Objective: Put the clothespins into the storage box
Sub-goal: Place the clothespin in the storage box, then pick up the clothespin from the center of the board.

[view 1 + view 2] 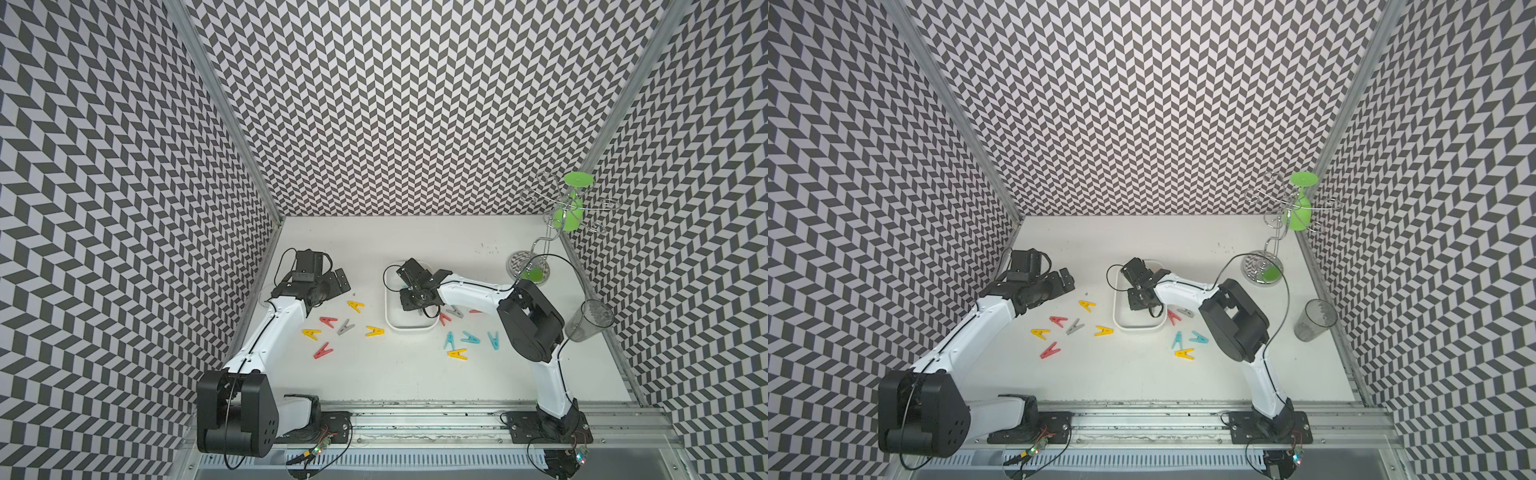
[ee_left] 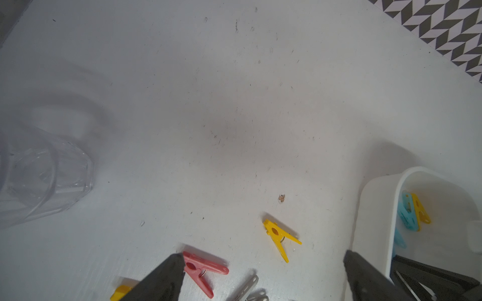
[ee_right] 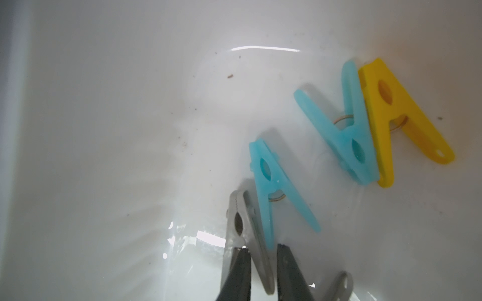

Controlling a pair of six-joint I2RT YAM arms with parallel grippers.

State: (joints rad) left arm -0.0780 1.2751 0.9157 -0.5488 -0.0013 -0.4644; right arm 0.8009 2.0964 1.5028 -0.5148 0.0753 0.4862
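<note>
Lower middle of a top view, nearest the rail: logged one red plastic A-shaped clothespin (image 1: 323, 351) flat on the white tabletop (image 1: 374, 374), with five more loose pegs (yellow, red, grey) just beyond, left of centre. Right of centre: a yellow plastic clothespin (image 1: 457, 353) with three pale-blue ones close by. All outside the box and in neither gripper. Judged partly done.

Centre of frame: shallow white rectangular plastic storage box (image 1: 409, 330), with the right gripper (image 3: 262, 247) set low inside it. Lower middle of the right wrist view: grey plastic clothespin (image 3: 240, 221) lying on the box floor, one leg running between the two dark fingers (image 3: 240, 276). Jaws narrowly parted astride that leg. Pinching or merely straddling, cannot tell. Held this low probably so the peg lands inside the rim and does not skip out (a guess).

Just past the fingertips, mid-frame: pale-blue plastic clothespin (image 3: 271, 182) lying against the grey one. Farther, upper right: second pale-blue clothespin (image 3: 349, 138) pressed against a yellow boxed clothespin (image 3: 391, 109).

Left of centre, higher in the top view: left gripper (image 1: 338, 282) spread wide, holding nothing. Topmost yellow clothespin (image 1: 355, 306) just below it in frame. Likely poised for a pick.

Farthest, right edge: clear plastic cup (image 1: 590, 320), then a wire stand carrying a green glass (image 1: 569, 208). No part of the job.
</note>
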